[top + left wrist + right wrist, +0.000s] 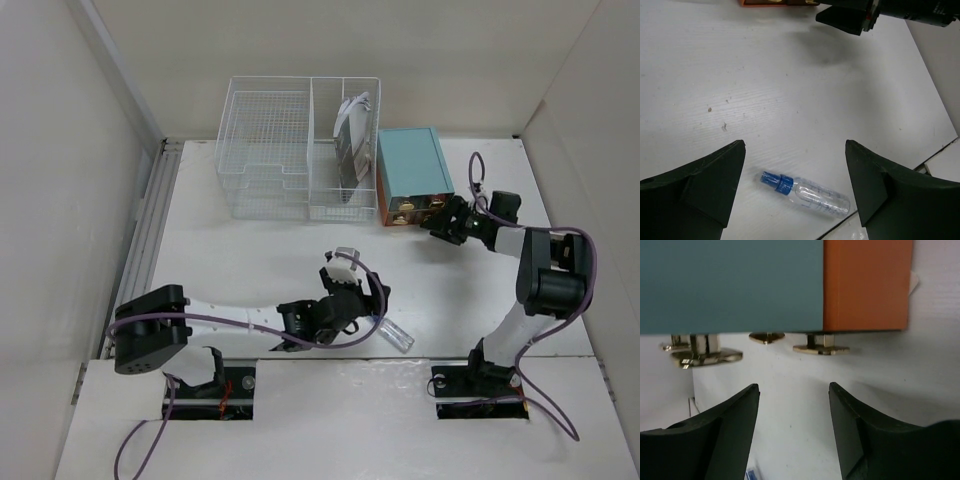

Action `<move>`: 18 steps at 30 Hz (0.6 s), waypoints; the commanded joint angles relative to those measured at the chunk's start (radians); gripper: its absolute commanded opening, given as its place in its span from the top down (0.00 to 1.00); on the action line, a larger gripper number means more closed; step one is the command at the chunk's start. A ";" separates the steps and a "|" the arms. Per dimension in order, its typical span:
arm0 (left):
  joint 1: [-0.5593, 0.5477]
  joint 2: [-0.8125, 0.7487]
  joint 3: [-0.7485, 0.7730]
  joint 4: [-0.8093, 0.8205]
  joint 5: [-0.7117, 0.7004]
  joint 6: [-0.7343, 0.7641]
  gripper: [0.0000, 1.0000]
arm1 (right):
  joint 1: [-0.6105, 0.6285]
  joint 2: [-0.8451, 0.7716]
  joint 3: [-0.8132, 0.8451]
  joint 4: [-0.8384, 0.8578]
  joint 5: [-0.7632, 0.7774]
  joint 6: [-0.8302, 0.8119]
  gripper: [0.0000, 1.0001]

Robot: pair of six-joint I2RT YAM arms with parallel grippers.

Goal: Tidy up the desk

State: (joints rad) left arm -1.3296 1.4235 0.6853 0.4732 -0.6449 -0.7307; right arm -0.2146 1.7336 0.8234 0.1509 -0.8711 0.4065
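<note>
The white desk point(250, 260) holds a small clear bottle with a blue cap point(397, 336), lying on its side near the front edge. In the left wrist view the bottle point(805, 192) lies on the desk point(765, 75) between and below my open left gripper point(795, 150). The left gripper point(375, 305) hovers well above the desk, empty. My right gripper point(440, 222) is open and empty, facing the orange front of the teal drawer box point(412, 172). In the right wrist view its jaws point(794, 390) stand just short of the gold knobs point(821, 347).
A white wire basket organizer point(270, 150) stands at the back, with a dark and white item point(352, 140) upright in its right compartment. A metal rail point(150, 230) runs along the left edge. Pale walls surround the desk. The drawer box point(730, 285) fills the top of the right wrist view.
</note>
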 commanded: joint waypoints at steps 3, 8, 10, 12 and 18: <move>-0.045 -0.061 0.009 -0.085 -0.108 -0.076 0.21 | 0.040 0.041 -0.001 0.268 0.099 0.170 0.37; -0.074 -0.083 0.000 -0.145 -0.130 -0.116 0.21 | 0.049 0.061 -0.024 0.351 0.168 0.222 0.37; -0.085 -0.083 -0.010 -0.145 -0.139 -0.148 0.21 | 0.049 0.061 -0.035 0.365 0.210 0.233 0.37; -0.094 -0.092 -0.021 -0.145 -0.139 -0.157 0.21 | 0.058 0.070 -0.044 0.365 0.236 0.233 0.37; -0.126 -0.101 -0.041 -0.177 -0.160 -0.216 0.21 | 0.058 0.092 -0.055 0.410 0.291 0.242 0.40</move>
State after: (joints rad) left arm -1.4380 1.3579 0.6579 0.3161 -0.7654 -0.8978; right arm -0.1677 1.8111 0.7731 0.4324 -0.6594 0.6155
